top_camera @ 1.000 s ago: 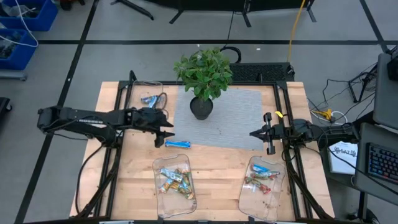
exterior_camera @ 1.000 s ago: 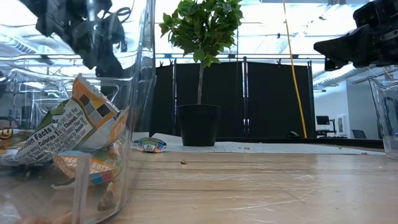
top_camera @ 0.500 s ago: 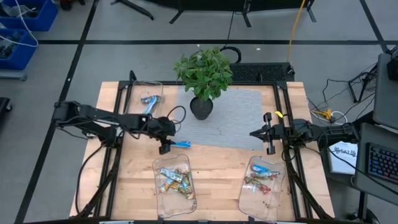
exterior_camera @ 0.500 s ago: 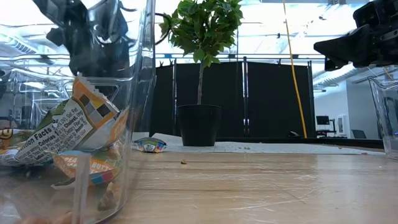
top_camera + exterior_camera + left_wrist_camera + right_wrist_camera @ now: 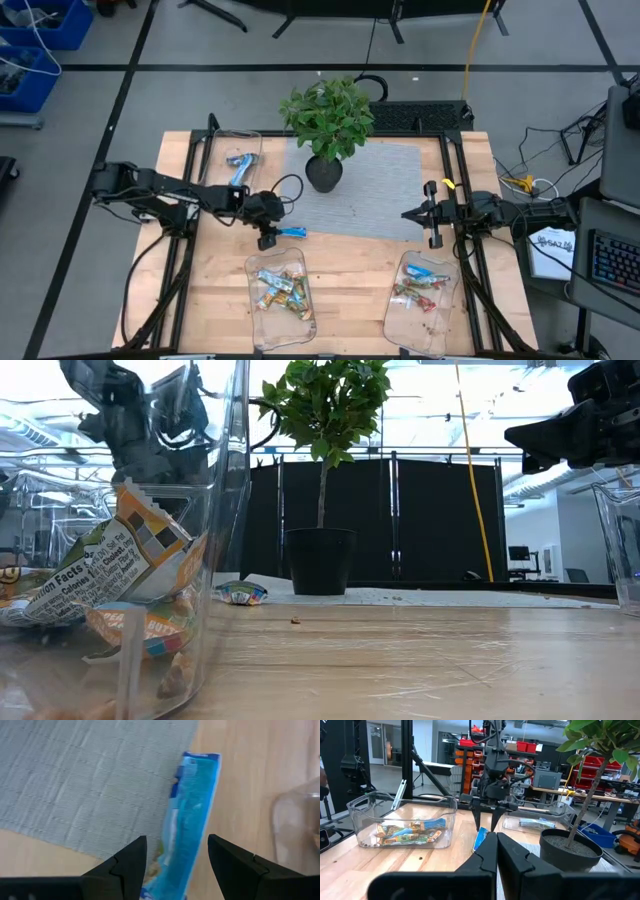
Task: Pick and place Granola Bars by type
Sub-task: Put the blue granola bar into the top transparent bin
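Observation:
One blue-white granola bar (image 5: 291, 232) lies flat on the wood at the grey mat's near edge; in the left wrist view the bar (image 5: 190, 815) runs straight ahead between my fingers. My left gripper (image 5: 266, 238) is open and points down over that bar's left end, one finger on each side (image 5: 176, 841). In the right wrist view the left gripper (image 5: 485, 822) stands over the bar (image 5: 480, 840). My right gripper (image 5: 432, 216) waits shut, above the table's right side (image 5: 496, 850). Other bars lie in three clear trays.
A potted plant (image 5: 328, 135) stands on the grey mat (image 5: 365, 190), just beyond the bar. The far-left tray (image 5: 236, 156) holds a blue-white bar. The near-centre tray (image 5: 281, 296) holds several green-yellow-orange bars. The near-right tray (image 5: 422, 290) holds mixed bars.
My left arm has come down toward the table. Its gripper has tipped to point down and come over the blue-white bar's left end. It has stayed open. The bar has not moved.

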